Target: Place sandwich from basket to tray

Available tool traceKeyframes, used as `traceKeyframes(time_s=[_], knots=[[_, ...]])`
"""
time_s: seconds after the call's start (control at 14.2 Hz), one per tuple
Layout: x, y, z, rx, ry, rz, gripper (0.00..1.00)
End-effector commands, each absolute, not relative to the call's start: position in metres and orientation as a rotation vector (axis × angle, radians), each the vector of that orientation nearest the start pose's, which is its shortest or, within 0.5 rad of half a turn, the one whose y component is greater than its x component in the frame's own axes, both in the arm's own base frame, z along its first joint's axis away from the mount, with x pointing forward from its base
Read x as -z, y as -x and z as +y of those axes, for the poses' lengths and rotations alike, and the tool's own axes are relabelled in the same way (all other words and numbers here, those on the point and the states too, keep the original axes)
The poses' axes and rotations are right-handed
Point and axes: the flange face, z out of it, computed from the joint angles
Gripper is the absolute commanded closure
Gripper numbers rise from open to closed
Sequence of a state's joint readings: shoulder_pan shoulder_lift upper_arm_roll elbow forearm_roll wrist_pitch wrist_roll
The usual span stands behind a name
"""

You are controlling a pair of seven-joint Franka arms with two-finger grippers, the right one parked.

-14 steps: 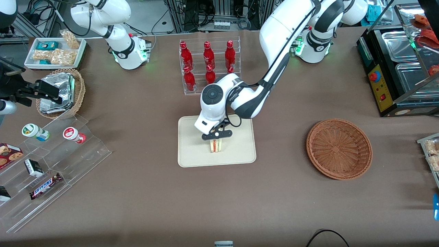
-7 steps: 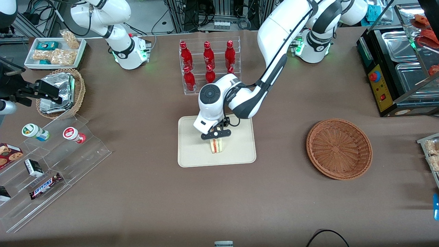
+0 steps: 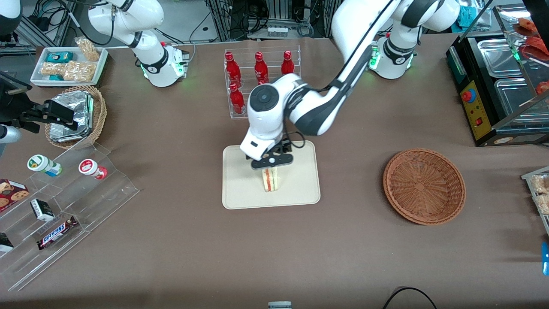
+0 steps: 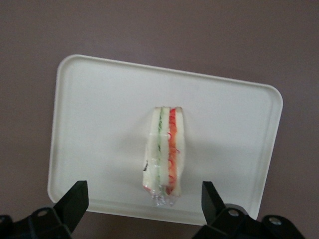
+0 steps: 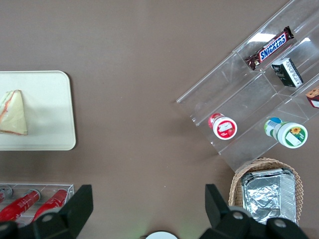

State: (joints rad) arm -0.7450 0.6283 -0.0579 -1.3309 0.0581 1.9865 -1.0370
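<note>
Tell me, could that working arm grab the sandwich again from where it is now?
Probably yes: the gripper hangs open directly above the sandwich, which stands alone on the tray, with nothing between them.

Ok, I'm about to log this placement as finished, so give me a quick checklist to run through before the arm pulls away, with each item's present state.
1. Sandwich rests on the tray, inside its rim: ok.
2. Gripper is above the sandwich with fingers spread wide, nothing between them: ok.
3. Fingers are clear of the sandwich wrap in the left wrist view: ok.
4. Basket holds nothing, toward the working arm's end of the table: ok.
5. Sandwich stands on edge, filling layers facing up; whether it will stay upright: cannot tell.
6. Rack of red bottles near the arm's elbow, clearance: cannot tell.
</note>
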Motion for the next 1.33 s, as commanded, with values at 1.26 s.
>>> traceKeyframes(time_s=[1.26], knots=[[-0.502, -0.528, -0.101, -0.288, 3.09, 0.17, 0.0]])
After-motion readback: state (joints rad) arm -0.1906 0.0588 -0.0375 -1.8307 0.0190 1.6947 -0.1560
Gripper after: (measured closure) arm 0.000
